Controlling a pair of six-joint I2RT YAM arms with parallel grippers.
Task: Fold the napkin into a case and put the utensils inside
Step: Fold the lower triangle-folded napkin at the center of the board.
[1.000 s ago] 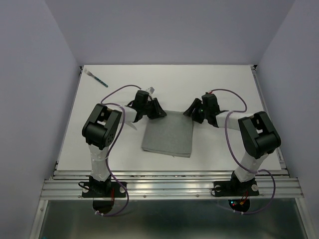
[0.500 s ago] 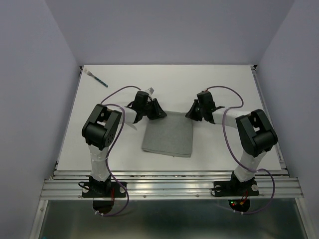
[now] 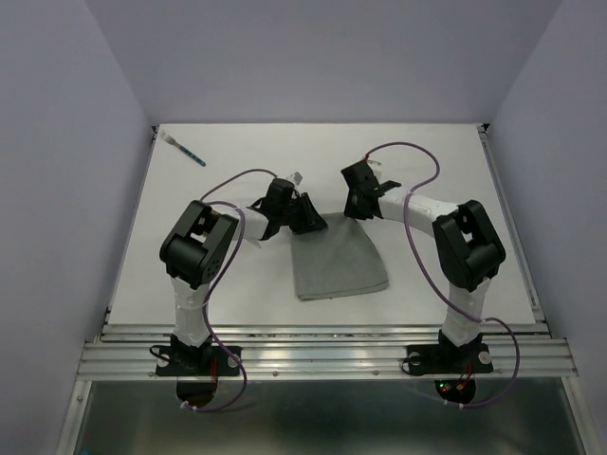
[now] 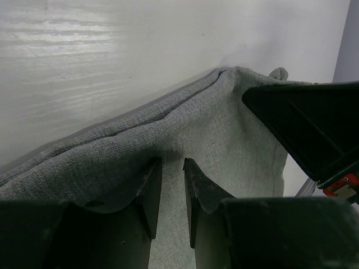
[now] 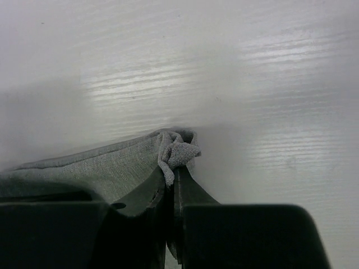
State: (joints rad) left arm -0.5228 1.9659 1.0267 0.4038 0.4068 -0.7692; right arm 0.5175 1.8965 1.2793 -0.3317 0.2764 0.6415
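The grey napkin point(image 3: 337, 263) lies folded and skewed in the middle of the table. My right gripper point(image 3: 354, 210) is at its far right corner and is shut on a bunched bit of napkin point(image 5: 179, 150), right gripper point(image 5: 173, 169) with its fingers pressed together. My left gripper point(image 3: 311, 220) sits over the far left corner. In the left wrist view the left gripper point(image 4: 173, 162) has a narrow gap between its fingers, with flat napkin point(image 4: 224, 129) showing through it. One utensil point(image 3: 186, 151) with a teal handle lies far back left, away from both grippers.
White table point(image 3: 237, 275) with raised rails along the left and right edges point(image 3: 510, 227). Purple walls stand close on three sides. Purple cables loop over both arms. The metal frame point(image 3: 322, 355) runs along the near edge.
My right gripper has shut on the napkin's far right corner and moved left and farther back. The napkin has bunched there and skewed. The left gripper has shifted slightly right.
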